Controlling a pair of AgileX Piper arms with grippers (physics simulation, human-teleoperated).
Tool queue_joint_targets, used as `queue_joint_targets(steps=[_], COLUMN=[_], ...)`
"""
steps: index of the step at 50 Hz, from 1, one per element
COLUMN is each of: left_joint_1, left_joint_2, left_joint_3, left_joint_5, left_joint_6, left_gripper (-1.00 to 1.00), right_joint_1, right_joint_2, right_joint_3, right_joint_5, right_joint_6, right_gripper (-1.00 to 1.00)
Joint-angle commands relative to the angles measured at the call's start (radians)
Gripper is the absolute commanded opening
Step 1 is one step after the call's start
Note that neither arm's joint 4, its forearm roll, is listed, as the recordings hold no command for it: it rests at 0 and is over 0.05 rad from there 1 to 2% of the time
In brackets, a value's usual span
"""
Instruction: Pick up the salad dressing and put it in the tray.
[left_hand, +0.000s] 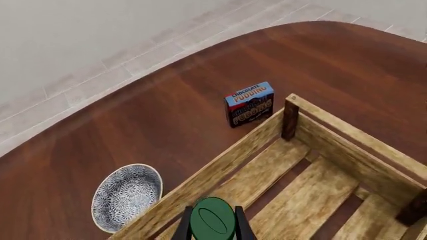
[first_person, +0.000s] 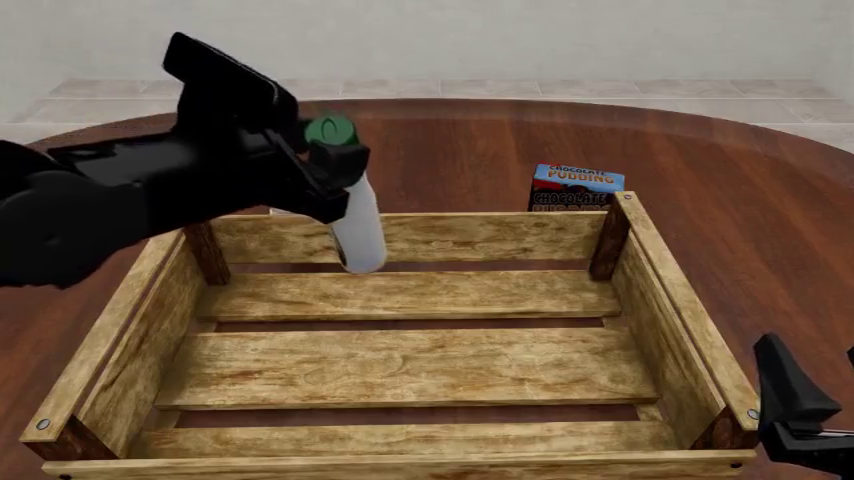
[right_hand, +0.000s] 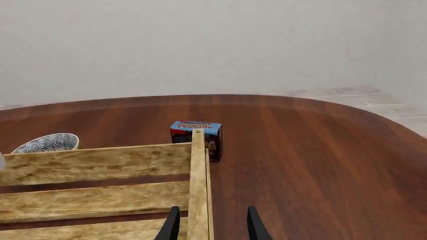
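My left gripper is shut on the salad dressing, a slim white bottle with a dark green cap. It holds the bottle tilted over the far left part of the tray, a large light-wood slatted crate. In the left wrist view the green cap sits between my fingers above the tray's slats. My right gripper is open and empty beside the tray's near right corner. In the right wrist view its fingers straddle the tray's right wall.
A blue-and-red chocolate pudding box stands just beyond the tray's far right corner; it also shows in the left wrist view and right wrist view. A patterned black-and-white bowl lies outside the tray's far left side.
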Motion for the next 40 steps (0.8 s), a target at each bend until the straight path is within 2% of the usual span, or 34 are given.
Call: queue_joint_targets(steps=[1, 3, 6, 15, 40], left_joint_1=[0.002, 0.002, 0.009, 0.012, 0.042], left_joint_2=[0.023, 0.035, 0.038, 0.069, 0.116], left_joint_3=[-0.01, -0.016, -0.001, 0.01, 0.053], left_joint_5=[0.001, 0.009, -0.005, -0.015, -0.054], left_joint_6=[-0.023, -0.045, -0.034, -0.065, -0.056], left_gripper=[-1.0, -1.0, -1.0, -1.0, -1.0], right_joint_1=[-0.002, -0.002, -0.002, -0.005, -0.008], right_joint_2=[0.0, -0.001, 0.002, 0.004, 0.014], right_joint_3=[0.0, 0.0, 0.0, 0.0, 0.0], right_joint_5=[0.0, 0.001, -0.001, -0.003, -0.014], right_joint_6=[0.001, 0.001, 0.002, 0.005, 0.01], right_gripper=[1.0, 1.0, 1.0, 1.0, 1.0])
